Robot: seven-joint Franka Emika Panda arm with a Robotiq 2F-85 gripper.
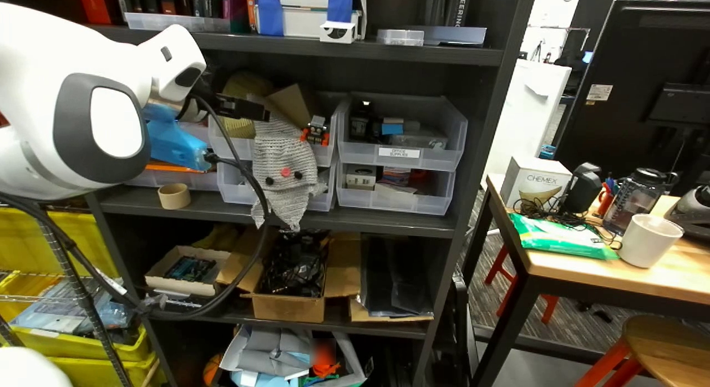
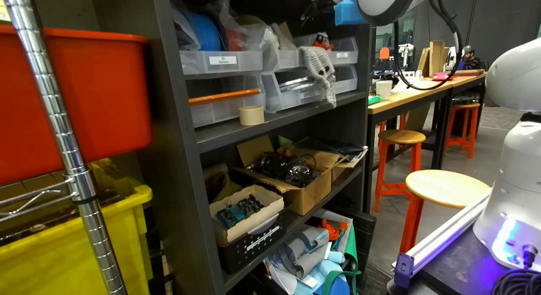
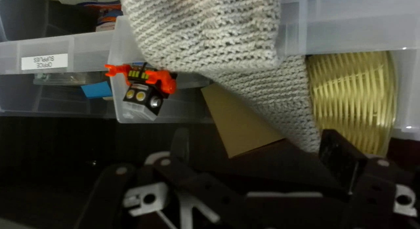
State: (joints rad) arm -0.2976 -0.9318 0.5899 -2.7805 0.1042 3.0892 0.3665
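Note:
My gripper (image 3: 257, 143) is open with nothing between its fingers. In an exterior view the gripper (image 1: 249, 108) is in front of the upper bins on the shelf. A grey knitted toy (image 1: 285, 154) with dark eyes and a pink nose hangs over a clear bin's front; it also shows in the wrist view (image 3: 210, 32). A tan cardboard piece (image 3: 239, 124) and a yellow woven item (image 3: 354, 97) lie beside it. A small black and orange robot figure (image 3: 144, 88) sits at the bin's edge, also seen in an exterior view (image 2: 322, 41). The wrist picture stands upside down.
A clear bin labelled office supplies (image 1: 399, 153) stands beside the toy's bin. A tape roll (image 2: 251, 116) stands on the shelf's front edge. Cardboard boxes (image 1: 288, 308) fill the shelf below. A table (image 1: 554, 265) with a white mug (image 1: 649, 240) stands beside the shelf.

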